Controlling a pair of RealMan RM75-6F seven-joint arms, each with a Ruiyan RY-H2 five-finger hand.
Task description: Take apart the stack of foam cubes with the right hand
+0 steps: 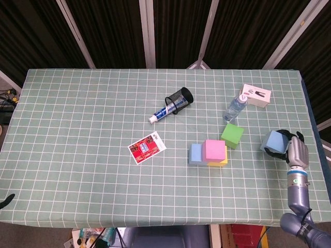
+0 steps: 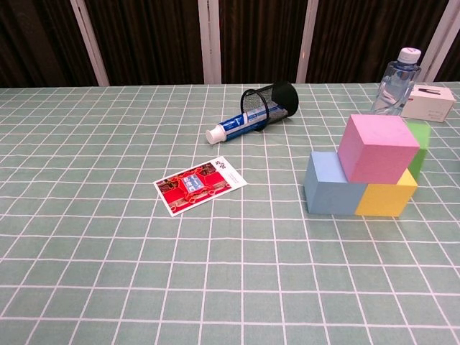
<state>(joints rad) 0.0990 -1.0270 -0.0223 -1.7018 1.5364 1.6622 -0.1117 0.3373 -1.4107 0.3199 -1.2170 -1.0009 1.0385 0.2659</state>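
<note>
My right hand (image 1: 295, 151) hovers over the table's right side and grips a light blue foam cube (image 1: 272, 142). It is out of the chest view. What is left of the stack stands mid-table: a pink cube (image 1: 214, 150) (image 2: 379, 148) rests on a blue cube (image 1: 196, 153) (image 2: 332, 185) and a yellow cube (image 1: 217, 164) (image 2: 384, 201). A green cube (image 1: 232, 135) (image 2: 419, 147) lies tilted on the cloth just behind and to the right of the pink one. A dark sliver (image 1: 4, 200) at the lower left edge may be my left hand.
A black mesh cup (image 1: 179, 99) lies on its side with a toothpaste tube (image 1: 162, 112) poking out. A water bottle (image 1: 235, 108) and a white box (image 1: 256, 95) sit at the back right. A red card (image 1: 147, 147) lies left of the stack.
</note>
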